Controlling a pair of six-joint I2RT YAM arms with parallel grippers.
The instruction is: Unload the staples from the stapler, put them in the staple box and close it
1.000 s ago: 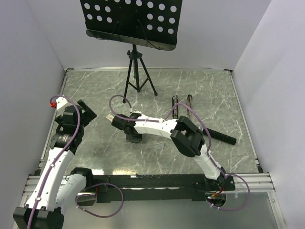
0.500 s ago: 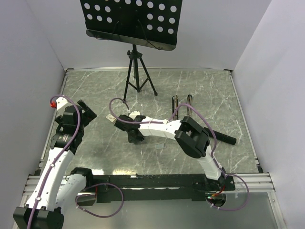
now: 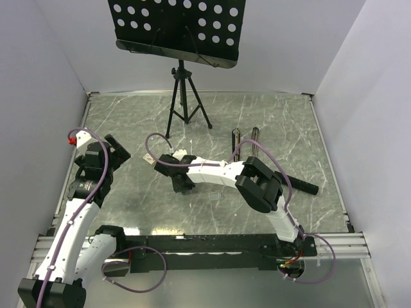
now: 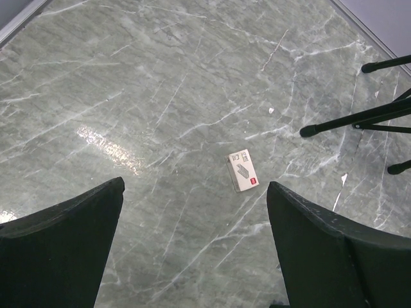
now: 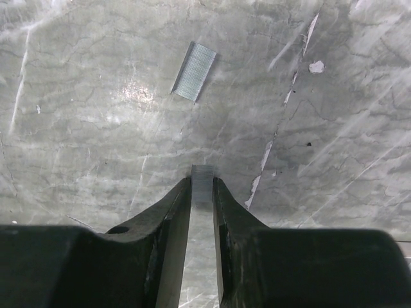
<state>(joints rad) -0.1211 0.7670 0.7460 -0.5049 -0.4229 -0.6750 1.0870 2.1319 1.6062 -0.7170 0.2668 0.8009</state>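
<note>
The stapler [image 3: 246, 144] lies opened out as two narrow dark bars on the table's far right of middle. My right gripper [image 3: 183, 184] is low over the table's middle. In the right wrist view its jaws [image 5: 203, 183] are shut on a small silvery strip of staples [image 5: 203, 174] at the fingertips. A second staple strip [image 5: 194, 63] lies loose on the marble ahead of it. A tiny pale block [image 3: 216, 196] lies on the table to the right of the gripper. My left gripper [image 3: 115, 151] is open and empty at the left, its fingers wide apart [image 4: 194, 192].
A black tripod [image 3: 186, 106] with a perforated music stand [image 3: 174, 25] stands at the back. Its legs [image 4: 359, 119] show in the left wrist view. A small white staple box [image 4: 243, 171] lies ahead of my left gripper. A black cylinder [image 3: 300, 185] lies at the right.
My right wrist has turned and shifted slightly over the table's middle, then held still. The left arm has not moved.
</note>
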